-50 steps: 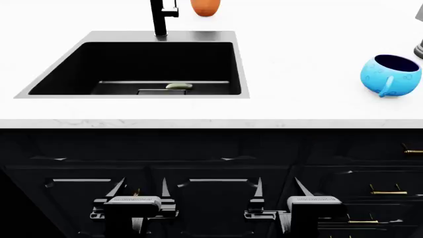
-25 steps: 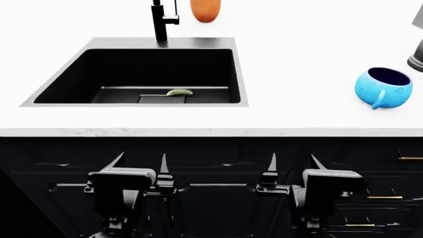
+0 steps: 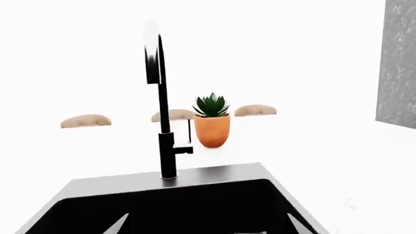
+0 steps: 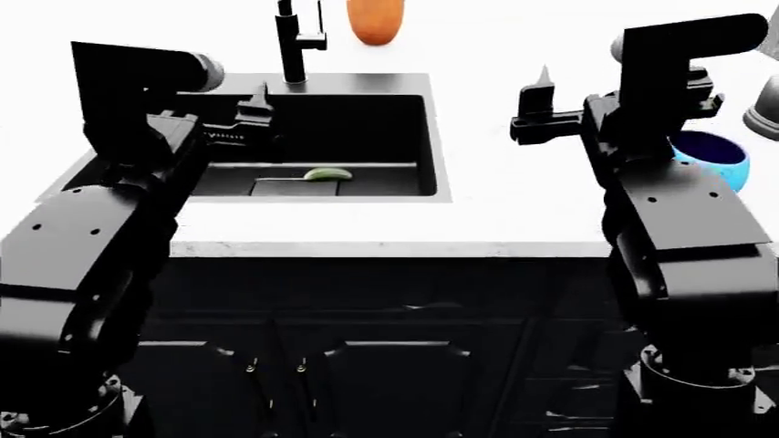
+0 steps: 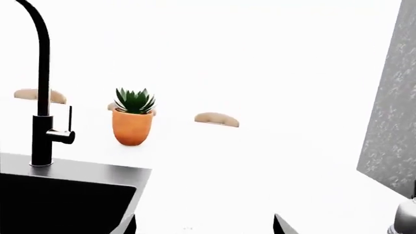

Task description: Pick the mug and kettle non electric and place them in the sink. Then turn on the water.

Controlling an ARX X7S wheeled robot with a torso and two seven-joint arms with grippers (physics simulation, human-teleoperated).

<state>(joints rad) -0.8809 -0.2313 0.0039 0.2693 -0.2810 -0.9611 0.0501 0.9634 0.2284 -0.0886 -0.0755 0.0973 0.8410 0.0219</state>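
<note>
Both black angular arms now raised beside matte rectangular sink [image 4: 365, 187], glossy bulbous mug [image 4: 718, 162].

Two bulky matte-black arms with small pale screws.

The right arm hides most of the mug [image 4: 718, 162]; the kettle [image 4: 767, 111] is edge-cropped.

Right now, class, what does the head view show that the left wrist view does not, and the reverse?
Only the head view shows the blue mug on the white countertop, the small green item on the sink floor, and both arms. Only the left wrist view shows the spiky green plant in the orange pot and the faucet's high curved neck. Both show the black faucet and the sink.
</note>
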